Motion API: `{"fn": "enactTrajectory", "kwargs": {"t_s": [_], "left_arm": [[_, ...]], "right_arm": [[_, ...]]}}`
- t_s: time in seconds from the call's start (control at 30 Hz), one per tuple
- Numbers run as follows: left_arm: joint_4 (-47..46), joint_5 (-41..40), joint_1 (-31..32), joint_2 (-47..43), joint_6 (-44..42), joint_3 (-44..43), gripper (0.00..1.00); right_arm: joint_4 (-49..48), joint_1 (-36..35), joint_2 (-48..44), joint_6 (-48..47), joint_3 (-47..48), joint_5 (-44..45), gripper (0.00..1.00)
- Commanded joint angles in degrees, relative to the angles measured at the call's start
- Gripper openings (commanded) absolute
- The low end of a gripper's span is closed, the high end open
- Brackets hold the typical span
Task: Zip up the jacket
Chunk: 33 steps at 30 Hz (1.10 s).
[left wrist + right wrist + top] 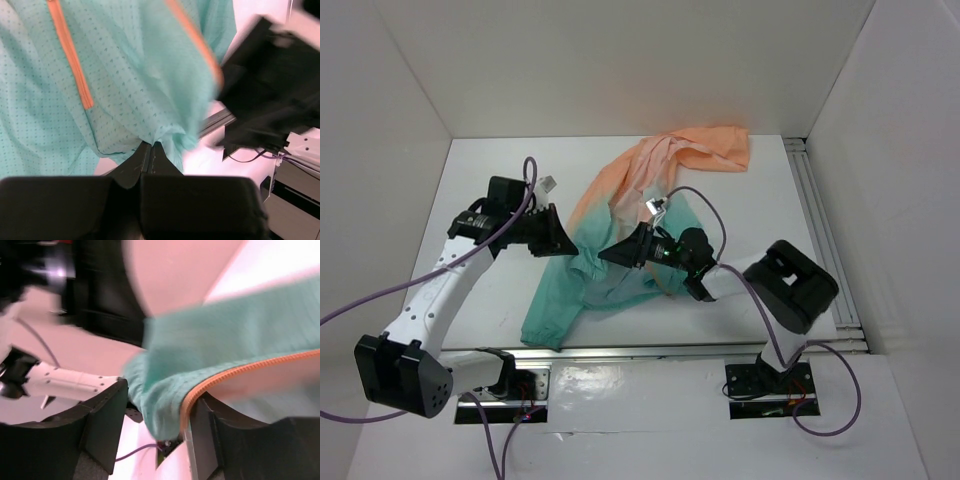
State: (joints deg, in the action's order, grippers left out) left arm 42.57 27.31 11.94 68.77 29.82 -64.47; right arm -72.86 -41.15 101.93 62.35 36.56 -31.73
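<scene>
Pinching the jacket (140,90) at its teal hem, my left hand (151,152) is clamped shut on the fabric. My right hand (155,420) stands parted around the orange front zipper (235,372) edge, just beside the left.

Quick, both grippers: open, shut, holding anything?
Left gripper: shut, pinching the jacket at its teal hem.
Right gripper: open, jacket edge with the orange zipper draped between its fingers.

The jacket (620,225) lies crumpled on the white table (490,310).
</scene>
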Motion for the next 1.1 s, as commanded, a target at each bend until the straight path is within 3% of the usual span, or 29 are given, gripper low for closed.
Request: {"fn": "enactTrajectory", "kwargs": {"t_s": [0.0,0.13,0.23,0.3,0.47,0.5,0.6,0.67,0.87,1.07], "left_arm": [[-0.2,0.81,-0.34,-1.36,-1.7,1.27,0.0],[-1.26,1.34,-0.34,-1.36,-1.7,3.38,0.0],[-2.74,2.05,-0.34,-0.84,-1.7,4.7,0.0],[-3.28,2.05,-0.34,-0.83,-1.7,5.31,0.0],[-3.81,1.26,-0.34,-0.83,-2.31,7.34,0.0],[-3.81,1.25,-0.34,-0.83,-2.31,7.95,0.26],[-4.33,1.25,0.18,-0.83,-2.31,8.66,0.76],[-3.81,0.73,1.93,-1.62,-2.31,9.18,0.81],[-4.94,-3.76,10.89,-7.25,8.39,12.51,0.81],[-20.22,-2.87,18.81,-8.83,15.79,19.37,0.87]], "right_arm": [[-2.75,0.36,-9.44,-7.4,-1.13,0.0,0.57],[8.58,0.36,-14.46,-12.59,-1.14,0.0,0.46],[13.52,0.36,-16.14,-14.27,-1.14,-0.62,0.22],[18.35,0.36,-17.55,-15.24,-1.14,-0.62,0.12],[34.22,-0.16,-19.92,-18.92,-0.09,2.62,0.0],[36.19,-0.16,-20.45,-19.8,0.44,3.16,0.0],[43.4,-0.16,-20.46,-19.81,3.08,5.26,0.0],[47.35,-0.16,-20.46,-19.81,6.05,5.8,0.0],[60.46,-0.68,-19.75,-19.19,10.73,7.64,0.0],[65.83,-0.69,-20.89,-18.05,11.26,9.66,0.0]]}}
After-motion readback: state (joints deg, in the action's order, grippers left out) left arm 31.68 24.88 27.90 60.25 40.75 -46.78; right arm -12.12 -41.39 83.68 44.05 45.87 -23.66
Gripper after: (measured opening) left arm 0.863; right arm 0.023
